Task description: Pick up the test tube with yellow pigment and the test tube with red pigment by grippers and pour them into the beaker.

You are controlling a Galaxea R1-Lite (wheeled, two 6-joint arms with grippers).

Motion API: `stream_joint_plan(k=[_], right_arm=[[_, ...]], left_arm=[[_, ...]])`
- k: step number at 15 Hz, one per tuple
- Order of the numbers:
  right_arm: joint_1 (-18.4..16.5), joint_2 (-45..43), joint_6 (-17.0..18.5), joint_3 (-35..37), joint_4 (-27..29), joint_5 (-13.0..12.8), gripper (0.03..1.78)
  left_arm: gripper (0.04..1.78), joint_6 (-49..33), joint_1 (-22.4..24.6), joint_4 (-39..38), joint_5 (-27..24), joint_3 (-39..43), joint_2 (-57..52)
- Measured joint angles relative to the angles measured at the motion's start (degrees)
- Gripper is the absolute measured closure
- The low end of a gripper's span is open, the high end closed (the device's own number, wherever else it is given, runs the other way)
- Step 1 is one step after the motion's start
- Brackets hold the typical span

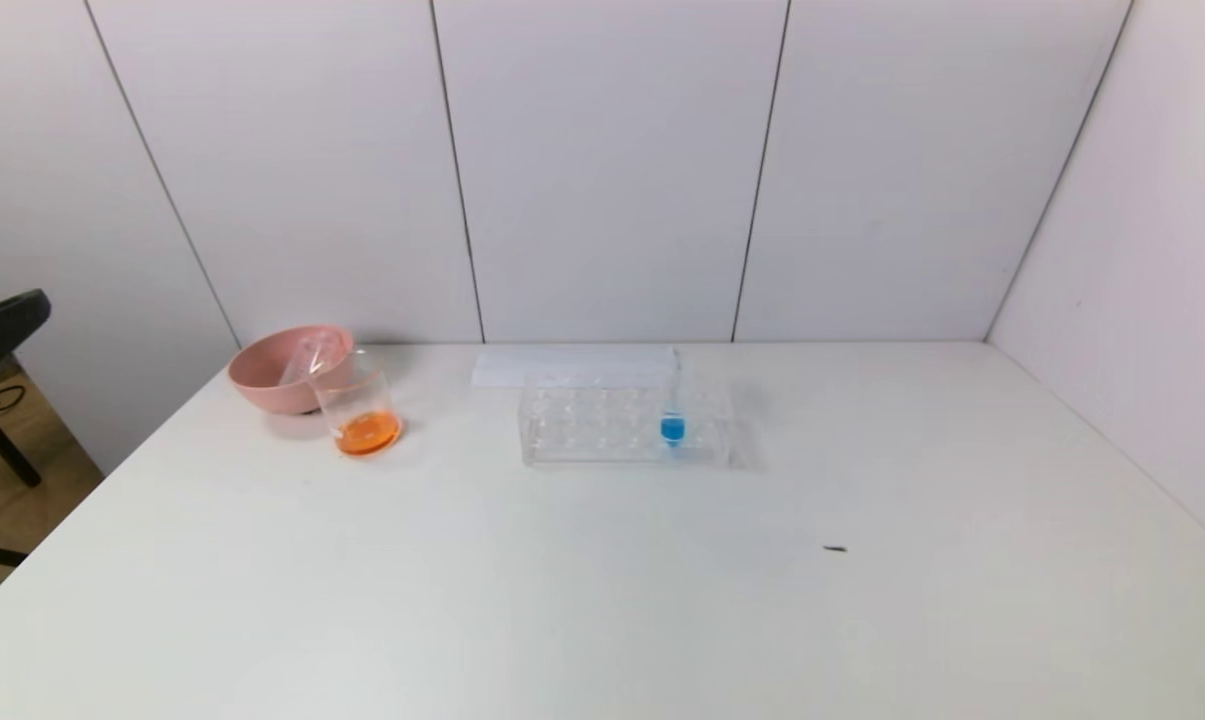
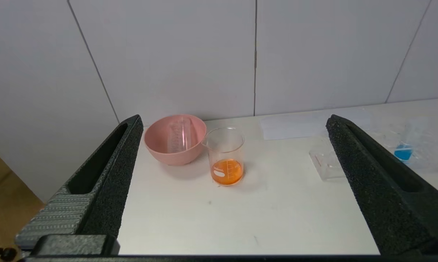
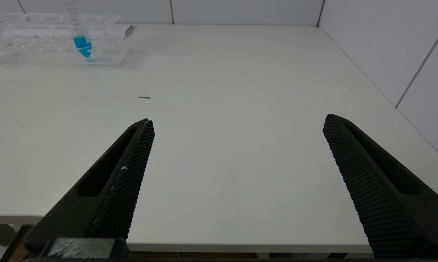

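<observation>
The beaker stands upright on the white bench toward its far left, touching or just in front of the pink bowl, and it holds a shallow layer of orange liquid at its bottom. Inside the bowl lie clear tubes, leaning against its wall; no coloured tip shows on them, so which is the yellow one and which the red cannot be told. Near the middle of the bench, by the back wall, sits the clear rack, with a single blue-tipped tube upright in a hole toward its right end. A flat white sheet lies just behind the rack. A small dark speck lies on the bench well apart from everything, nearer the front right. The left gripper hovers at the near edge of the bench facing the beaker and bowl, its jaws spread wide with nothing between them. The right gripper hovers at the near right edge of the bench, its jaws likewise wide apart and holding nothing. Neither arm shows in the head view.
</observation>
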Motion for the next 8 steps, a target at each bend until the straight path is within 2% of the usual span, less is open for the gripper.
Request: stream_joint_plan(k=[8], right_arm=[[0.0, 0.0, 0.0, 0.0, 0.0, 0.0, 0.11]], left_arm=[[0.06, 0.1, 0.0, 0.1, -0.3, 7.0, -13.7]])
